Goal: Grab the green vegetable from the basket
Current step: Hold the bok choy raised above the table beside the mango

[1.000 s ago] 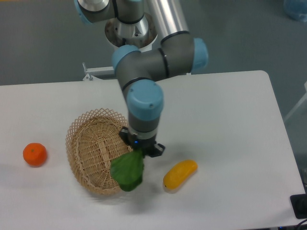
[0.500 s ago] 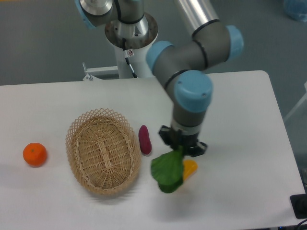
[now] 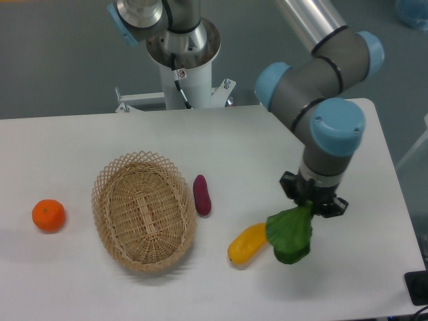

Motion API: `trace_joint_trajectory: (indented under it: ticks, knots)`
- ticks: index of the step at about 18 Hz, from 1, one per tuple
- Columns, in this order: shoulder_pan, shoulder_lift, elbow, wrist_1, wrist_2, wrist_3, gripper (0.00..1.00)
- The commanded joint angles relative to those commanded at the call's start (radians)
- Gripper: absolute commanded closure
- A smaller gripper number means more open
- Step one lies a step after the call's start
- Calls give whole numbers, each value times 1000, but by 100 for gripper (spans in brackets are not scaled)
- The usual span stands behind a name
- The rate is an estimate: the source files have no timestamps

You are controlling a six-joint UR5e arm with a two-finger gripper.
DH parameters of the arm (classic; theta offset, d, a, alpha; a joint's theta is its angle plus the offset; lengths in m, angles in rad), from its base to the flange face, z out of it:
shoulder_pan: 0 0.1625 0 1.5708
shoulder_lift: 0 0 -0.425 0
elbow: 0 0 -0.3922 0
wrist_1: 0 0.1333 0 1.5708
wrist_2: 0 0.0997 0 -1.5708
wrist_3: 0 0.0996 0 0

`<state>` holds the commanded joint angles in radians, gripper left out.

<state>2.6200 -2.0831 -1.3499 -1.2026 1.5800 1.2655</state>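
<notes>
At the far left of the white surface (image 3: 80, 137) sits a small round orange fruit (image 3: 49, 215), well apart from everything else. Next comes the oval tan woven wicker basket with its lacy open rim (image 3: 143, 210), which now holds nothing visible, and just beside its right edge lies a small dark purple eggplant-shaped piece (image 3: 201, 194). Further right a yellow elongated fruit (image 3: 248, 243) rests at a slant on the surface. Just beside its right end hangs the green vegetable with crinkled dark leaves (image 3: 289, 235), gripped at its top by the arm's black two-finger hand (image 3: 313, 203), which is clenched on it; the leaves droop downward, most likely because it is held only by the stem end. Its pale stem is hidden within the hand. The vegetable is out of the basket and well to its right, so the pick looks done.
</notes>
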Motion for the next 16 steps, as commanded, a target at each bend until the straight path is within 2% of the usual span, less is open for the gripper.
trace_joint_trajectory:
  ticks: [14, 16]
  knots:
    - [6, -3, 2, 2, -11, 2, 76]
    - [6, -3, 0, 3, -8, 47, 76]
